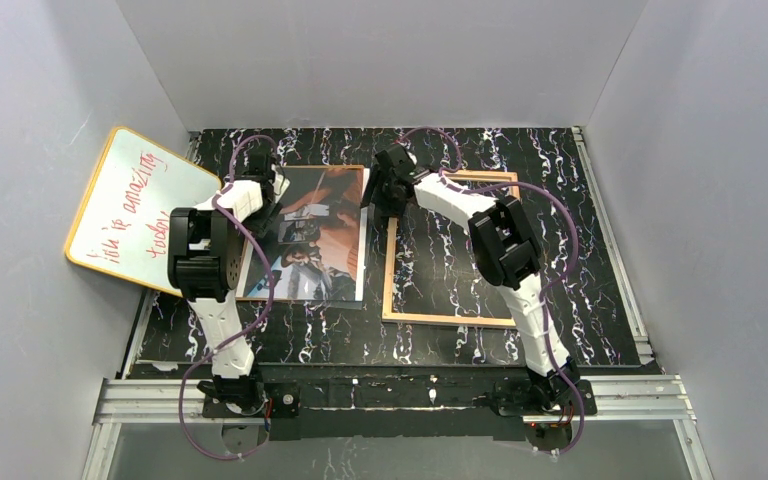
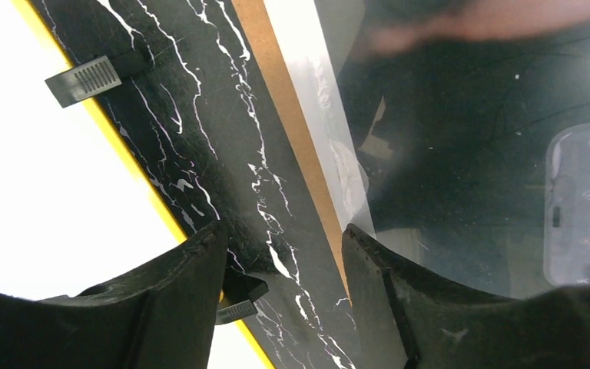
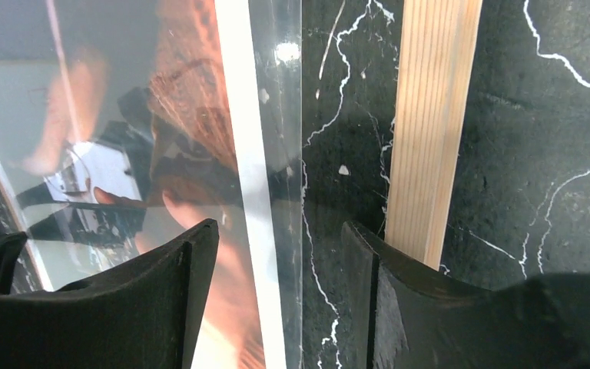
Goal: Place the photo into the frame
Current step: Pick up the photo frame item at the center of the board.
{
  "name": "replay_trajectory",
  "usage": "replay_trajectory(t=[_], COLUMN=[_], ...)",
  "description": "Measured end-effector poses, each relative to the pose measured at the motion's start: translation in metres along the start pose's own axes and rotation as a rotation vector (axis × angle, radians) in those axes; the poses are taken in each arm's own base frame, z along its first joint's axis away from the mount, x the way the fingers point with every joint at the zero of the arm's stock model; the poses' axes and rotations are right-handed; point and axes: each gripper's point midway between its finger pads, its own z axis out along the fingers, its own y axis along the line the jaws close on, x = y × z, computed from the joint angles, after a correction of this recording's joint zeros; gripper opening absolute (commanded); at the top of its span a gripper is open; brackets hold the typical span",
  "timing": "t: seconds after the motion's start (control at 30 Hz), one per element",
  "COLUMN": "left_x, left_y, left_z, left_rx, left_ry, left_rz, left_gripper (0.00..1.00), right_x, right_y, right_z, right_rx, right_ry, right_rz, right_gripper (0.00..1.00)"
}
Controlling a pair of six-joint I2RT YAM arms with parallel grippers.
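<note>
The dark marbled surface [image 1: 560,250] fills the middle of the overhead view; an orange-rimmed whiteboard [image 1: 135,215] leans at its left edge. The frame [image 1: 448,320] lies flat right of centre, tan wood side up and nothing inside it; the photo [image 1: 332,250] lies left of centre, picture side up, on a brown backing board [image 2: 292,123] with a clear sheet [image 3: 276,115] over it. Photo and frame sit side by side, just apart, their long axes both running from top to bottom of the overhead view.

Both arms reach to the upper end of the photo. The left pincer [image 2: 284,234] is at its upper left corner, jaws well apart and holding nothing; between them I see only bare surface and the board's edge, with the photo off to the right in the wrist view. The right pincer [image 3: 280,231] hangs over the strip of surface between photo and frame, jaws as wide, also empty; the photo's white margin and the sheet's edge run up between them, and the wooden rail passes under the right-hand finger.

So the photo lies to the left of the right pincer and the frame to the right; I judge the right arm better placed, since it sits beside both; whether either pincer touches anything I cannot tell.
</note>
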Motion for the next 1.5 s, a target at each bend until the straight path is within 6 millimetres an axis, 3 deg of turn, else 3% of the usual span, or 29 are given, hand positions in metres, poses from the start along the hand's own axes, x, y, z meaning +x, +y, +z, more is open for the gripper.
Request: replay_trajectory(t=[0.63,0.8,1.03,1.3,1.5], left_x=[-0.004,-0.005,-0.004,-0.004,-0.004], left_y=[-0.01,-0.011,-0.012,-0.012,-0.012], left_z=[0.004,0.006,0.007,0.008,0.008], left_rx=[0.07,0.096,0.108,0.109,0.109], left_ry=[-0.025,0.0,0.014,0.016,0.016], left_rz=[0.143,0.176,0.195,0.205,0.205], left_gripper=[0.52,0.52,0.52,0.52,0.52], right_x=[-0.007,0.0,0.019,0.009,0.01], right_y=[0.02,0.026,0.031,0.052,0.063], right_z=[0.01,0.008,-0.007,-0.037,-0.042], right_rx=[-0.277,-0.353,-0.41,-0.49,-0.469], right_ry=[0.068,0.099,0.151,0.129,0.122], right_rz=[0.21,0.25,0.282,0.266,0.188], right_gripper=[0.62,0.61,0.59,0.56,0.55])
